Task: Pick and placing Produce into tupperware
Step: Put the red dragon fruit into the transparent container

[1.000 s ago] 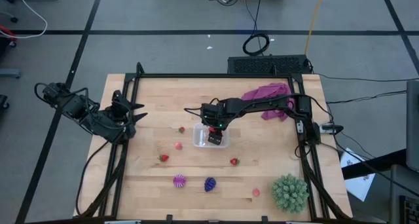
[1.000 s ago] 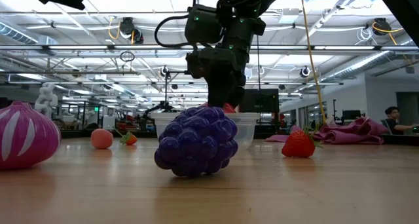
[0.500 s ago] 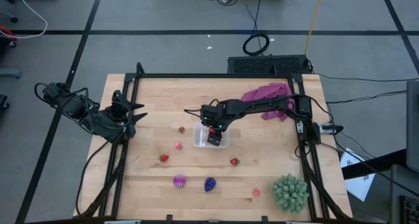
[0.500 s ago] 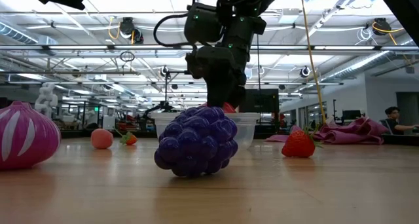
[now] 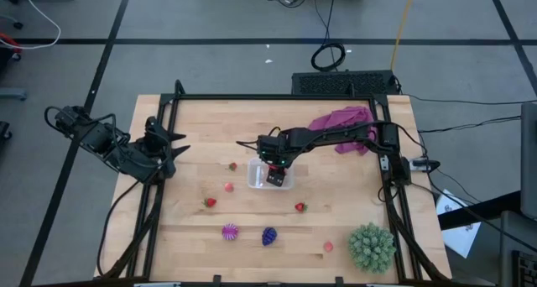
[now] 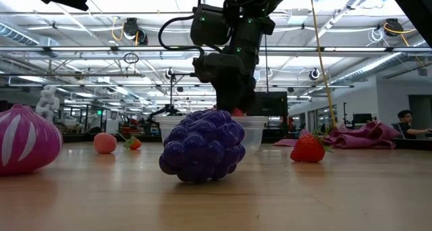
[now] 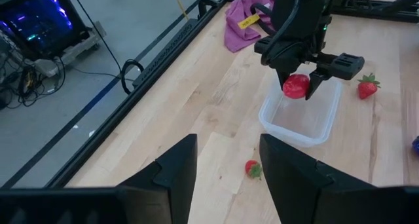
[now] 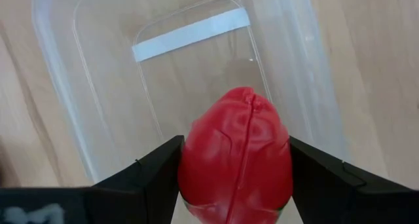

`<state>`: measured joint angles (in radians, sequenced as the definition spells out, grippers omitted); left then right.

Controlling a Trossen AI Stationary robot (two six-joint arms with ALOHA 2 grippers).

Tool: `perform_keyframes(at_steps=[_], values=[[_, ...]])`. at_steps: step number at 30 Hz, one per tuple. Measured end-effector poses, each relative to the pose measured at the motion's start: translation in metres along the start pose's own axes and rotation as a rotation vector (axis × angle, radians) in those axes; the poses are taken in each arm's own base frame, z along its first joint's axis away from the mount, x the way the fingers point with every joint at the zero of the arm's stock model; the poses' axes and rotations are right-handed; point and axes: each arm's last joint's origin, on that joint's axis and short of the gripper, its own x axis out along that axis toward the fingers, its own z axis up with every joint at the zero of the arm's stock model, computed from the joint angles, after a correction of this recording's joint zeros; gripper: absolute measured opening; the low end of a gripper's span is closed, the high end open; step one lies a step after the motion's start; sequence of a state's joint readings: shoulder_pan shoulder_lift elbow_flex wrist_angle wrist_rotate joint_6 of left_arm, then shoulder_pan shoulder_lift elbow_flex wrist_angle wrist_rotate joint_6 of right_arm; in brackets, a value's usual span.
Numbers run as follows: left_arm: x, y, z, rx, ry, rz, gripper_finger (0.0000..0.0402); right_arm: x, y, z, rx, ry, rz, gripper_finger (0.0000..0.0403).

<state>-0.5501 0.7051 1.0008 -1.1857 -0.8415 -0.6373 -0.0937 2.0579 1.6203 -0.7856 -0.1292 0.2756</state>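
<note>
My right gripper hangs over the clear tupperware near the table's middle, shut on a red strawberry. Through the box's bare bottom the wood shows. Loose produce lies on the table: small strawberries, pinkish bits, a magenta striped piece and a purple bumpy one. My left gripper waits open at the table's left edge. My right gripper pinches the strawberry's two sides between its two fingers, coming from above and pointing down. The strawberry is lifted clear, its pointed end toward the tupperware's floor, just above the rim.
A big green spiky ball sits at the near right corner. A purple-magenta cloth lies at the far right, under the right arm. A black frame edges the table. A small strawberry and a pinkish bit lie between box and left arm.
</note>
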Motion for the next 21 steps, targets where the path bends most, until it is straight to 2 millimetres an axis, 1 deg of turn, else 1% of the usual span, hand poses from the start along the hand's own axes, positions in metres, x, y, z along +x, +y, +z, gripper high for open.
perform_keyframes(at_steps=[11, 14, 18, 21], values=[[0.001, -0.002, 0.000, 0.009, 0.001, 0.008, 0.0170, 0.000, 0.000, -0.001, 0.001, 0.009, -0.004, 0.0235], [0.001, -0.002, 0.000, 0.008, 0.001, 0.008, 0.0170, 0.006, -0.002, -0.003, 0.004, -0.002, -0.001, 0.0235], [0.001, -0.002, 0.000, 0.007, 0.001, 0.008, 0.0170, 0.014, -0.005, -0.010, 0.015, 0.025, -0.009, 0.0236], [0.001, -0.002, 0.000, 0.007, 0.001, 0.008, 0.0170, 0.016, -0.006, -0.012, 0.015, 0.033, -0.011, 0.0236]])
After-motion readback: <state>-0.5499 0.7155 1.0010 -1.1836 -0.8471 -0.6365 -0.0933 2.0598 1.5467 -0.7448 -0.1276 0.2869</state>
